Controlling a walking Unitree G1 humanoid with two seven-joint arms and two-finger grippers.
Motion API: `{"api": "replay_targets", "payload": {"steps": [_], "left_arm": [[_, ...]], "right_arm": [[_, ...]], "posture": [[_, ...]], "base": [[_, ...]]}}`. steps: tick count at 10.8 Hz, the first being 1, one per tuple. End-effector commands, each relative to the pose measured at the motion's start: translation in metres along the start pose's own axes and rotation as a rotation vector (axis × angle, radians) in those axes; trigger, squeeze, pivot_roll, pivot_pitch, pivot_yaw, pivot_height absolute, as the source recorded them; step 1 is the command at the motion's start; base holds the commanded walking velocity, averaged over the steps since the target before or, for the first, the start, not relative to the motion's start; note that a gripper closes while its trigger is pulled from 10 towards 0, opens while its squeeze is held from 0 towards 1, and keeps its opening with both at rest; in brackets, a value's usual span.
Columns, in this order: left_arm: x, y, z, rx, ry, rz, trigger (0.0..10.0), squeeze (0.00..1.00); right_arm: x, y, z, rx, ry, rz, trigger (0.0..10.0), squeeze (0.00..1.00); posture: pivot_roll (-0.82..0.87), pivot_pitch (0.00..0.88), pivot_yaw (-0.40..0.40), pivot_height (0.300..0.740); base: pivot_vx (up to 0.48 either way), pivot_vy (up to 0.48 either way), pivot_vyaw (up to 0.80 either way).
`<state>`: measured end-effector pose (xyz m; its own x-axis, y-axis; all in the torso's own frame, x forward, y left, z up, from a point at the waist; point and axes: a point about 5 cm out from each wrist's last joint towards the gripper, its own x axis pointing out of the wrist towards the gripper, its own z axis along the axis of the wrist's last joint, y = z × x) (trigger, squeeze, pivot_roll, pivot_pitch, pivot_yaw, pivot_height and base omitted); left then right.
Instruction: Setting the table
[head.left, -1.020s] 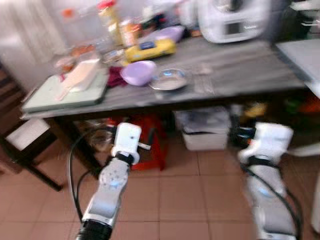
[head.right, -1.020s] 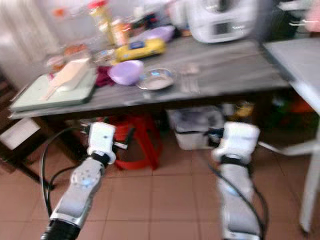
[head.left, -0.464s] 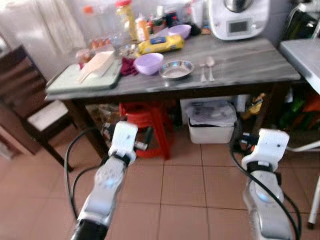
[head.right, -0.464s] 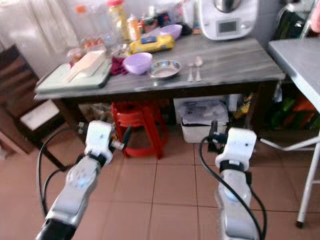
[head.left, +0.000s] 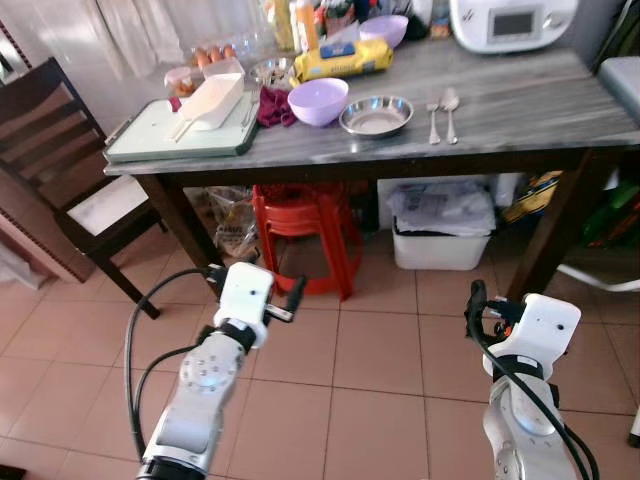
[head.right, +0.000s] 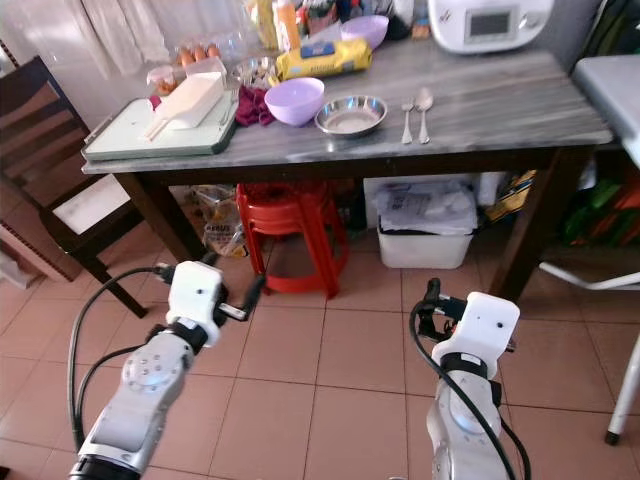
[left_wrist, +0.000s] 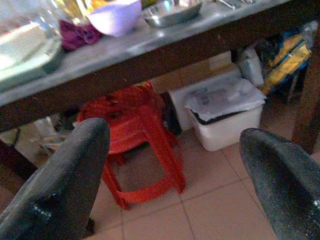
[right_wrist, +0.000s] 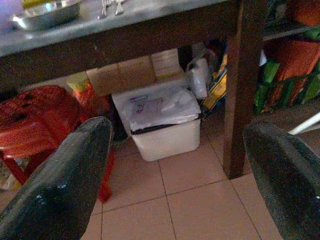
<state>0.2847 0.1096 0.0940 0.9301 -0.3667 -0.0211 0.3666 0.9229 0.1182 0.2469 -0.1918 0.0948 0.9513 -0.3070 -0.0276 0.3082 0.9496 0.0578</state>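
A grey table (head.left: 520, 110) stands ahead of me. On it are a lilac bowl (head.left: 318, 100), a steel bowl (head.left: 376, 115), and a fork and spoon (head.left: 441, 104) side by side. A second purple bowl (head.left: 385, 28) sits further back. My left gripper (left_wrist: 175, 135) is held at about table-top height, short of the table, open and holding nothing. My right gripper (right_wrist: 177, 127) is also at about table-top height and in front of the table, open and holding nothing.
A green tray (head.left: 150, 140) with a white scoop (head.left: 208, 100) lies at the table's left end, next to a maroon cloth (head.left: 272, 108) and a yellow packet (head.left: 343, 60). Red stools (head.left: 305, 225) and a white bin (head.left: 440, 235) stand under the table. A dark chair (head.left: 60, 140) is on the left.
The whole picture has shifted and sharpened as the camera moved, and the table now sits higher in it. Both arms are at about table-top height with their grippers open.
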Motion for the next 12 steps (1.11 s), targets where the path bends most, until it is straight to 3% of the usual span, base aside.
{"api": "replay_targets", "payload": {"steps": [1, 4, 7, 10, 12], "left_arm": [[0.002, -0.003, 0.002, 0.006, -0.001, -0.027, 10.0, 0.0], [0.006, -0.033, -0.003, -0.089, -0.013, -0.033, 10.0, 0.0], [0.008, -0.036, -0.008, -0.143, -0.021, 0.05, 10.0, 0.0], [0.005, -0.032, -0.009, -0.146, -0.035, 0.083, 10.0, 0.0], [0.005, -0.017, -0.002, -0.086, -0.058, 0.094, 10.0, 0.0]], "right_arm": [[-0.004, 0.003, -0.001, -0.006, 0.022, 0.012, 10.0, 0.0], [-0.001, -0.009, 0.011, -0.092, 0.025, 0.078, 10.0, 0.0], [0.015, -0.006, 0.019, -0.138, 0.044, 0.151, 10.0, 0.0], [0.019, 0.001, 0.02, -0.138, 0.038, 0.182, 10.0, 0.0], [0.021, 0.004, 0.026, -0.119, -0.027, 0.155, 10.0, 0.0]], "posture": [[-0.12, 0.178, 0.18, 0.74], [-0.2, 0.158, 0.042, 0.74], [-0.2, 0.122, -0.078, 0.74], [-0.18, 0.113, -0.072, 0.74], [-0.16, 0.101, 0.01, 0.74]], "base": [[0.0, 0.0, 0.0], [0.0, 0.0, 0.0], [0.0, 0.0, 0.0], [0.0, 0.0, 0.0], [0.0, 0.0, 0.0]]}}
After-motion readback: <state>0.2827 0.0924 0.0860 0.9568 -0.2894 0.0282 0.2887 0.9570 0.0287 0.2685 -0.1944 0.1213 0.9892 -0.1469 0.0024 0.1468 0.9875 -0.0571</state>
